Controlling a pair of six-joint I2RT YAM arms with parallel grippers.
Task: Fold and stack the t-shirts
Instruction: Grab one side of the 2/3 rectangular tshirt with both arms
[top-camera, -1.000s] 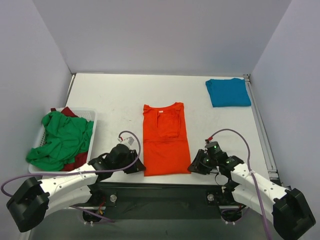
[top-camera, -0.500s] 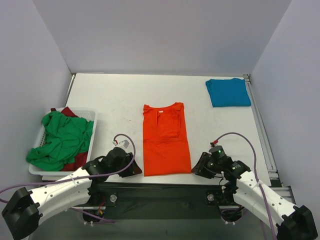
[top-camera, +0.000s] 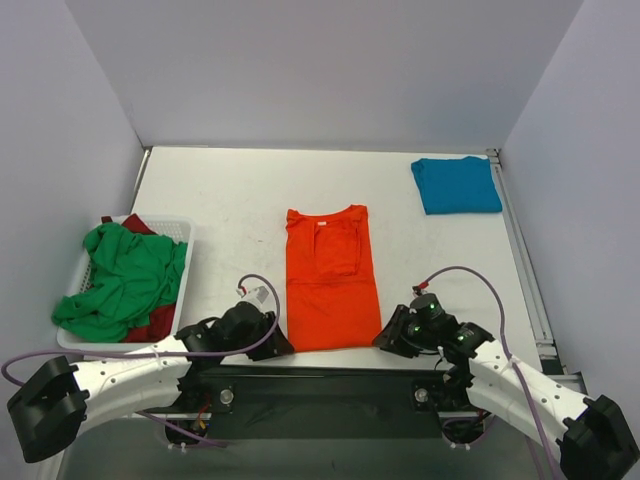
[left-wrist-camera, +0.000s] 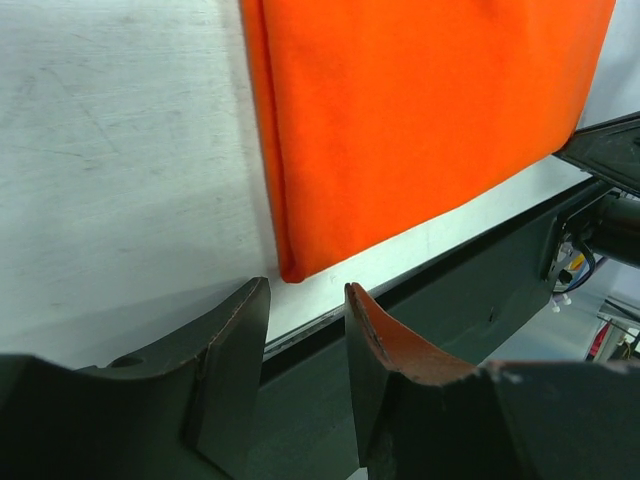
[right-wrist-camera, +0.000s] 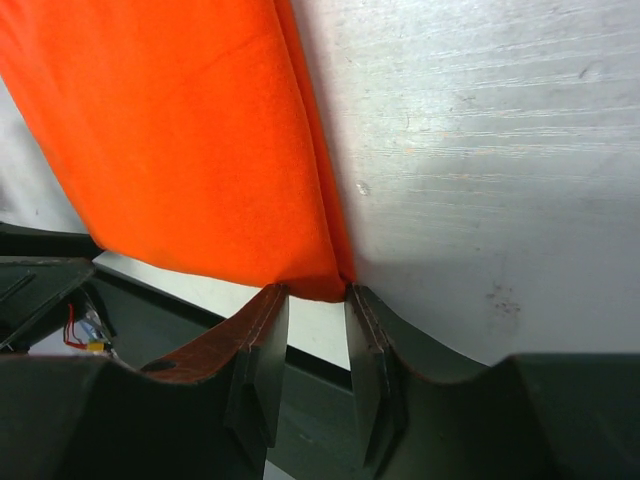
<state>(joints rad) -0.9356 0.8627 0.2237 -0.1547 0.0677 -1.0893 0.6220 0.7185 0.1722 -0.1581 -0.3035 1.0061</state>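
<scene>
Nearest you, at the front edge of the counter (top-camera: 230, 200), your left fingers (left-wrist-camera: 232, 345) stand a narrow way apart with nothing between them. The near left corner of the orange-red t-shirt (left-wrist-camera: 420, 110) lies just ahead of that gap. On the other side, your right fingers (right-wrist-camera: 262, 350) are also narrowly parted and clamp nothing. The shirt's near right corner sits right at their mouth, its hem reaching from one tip to the other.

From overhead you see both arms low and angled inward, one at each near corner of the orange-red t-shirt. It lies flat in the middle of the counter, folded into a long strip. Its collar is at the far end and a sleeve is turned in on top.

Further back on your left, the white lattice basket (top-camera: 172, 222) sits by the counter's left edge. It holds the crumpled green t-shirt (top-camera: 125, 280) heaped over the dark red t-shirt (top-camera: 152, 325), which peeks out beneath.

Farthest away, in the far right corner, the teal t-shirt (top-camera: 456, 185) lies folded into a neat rectangle, well apart from the rest.
</scene>
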